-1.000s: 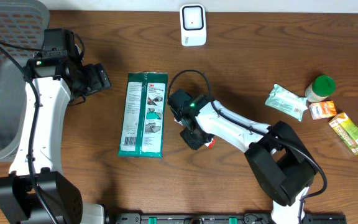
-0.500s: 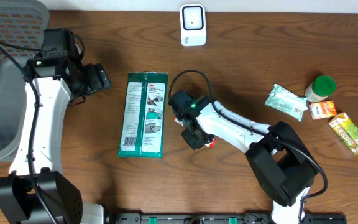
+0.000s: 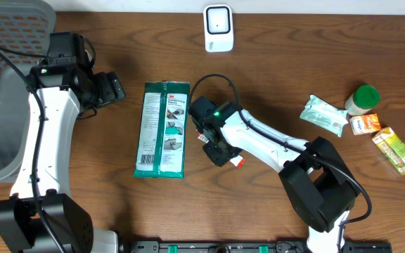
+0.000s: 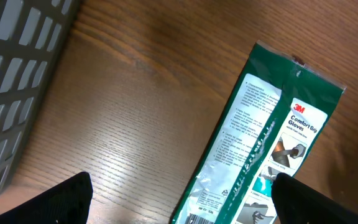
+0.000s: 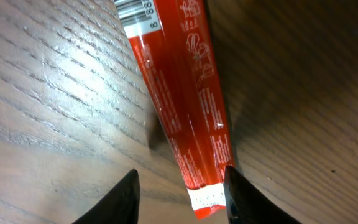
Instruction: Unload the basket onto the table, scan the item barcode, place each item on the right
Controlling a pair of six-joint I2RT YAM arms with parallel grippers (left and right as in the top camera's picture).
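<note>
Just right of the green glove pack (image 3: 162,130), from overhead, I find the red packet (image 3: 238,161) on the dark wood-grain bench (image 3: 294,63). It is mostly hidden under the right fingers (image 3: 219,151). Its ends peep out either side, with the long axis slanting away from the pack toward the near edge. The white scanner (image 3: 217,28) sits well beyond the pack, and a grey mesh basket (image 3: 5,91) lies to the pack's left.

Left wrist: the left fingers (image 4: 55,202) are spread wide, holding nothing, above the pack (image 4: 253,143).

Right wrist: the packet (image 5: 185,112) lies flat with its barcode end pointing away. Its white-edged end sits between the right fingers (image 5: 124,198), which straddle it unclenched, with bare wood showing on one side.
</note>
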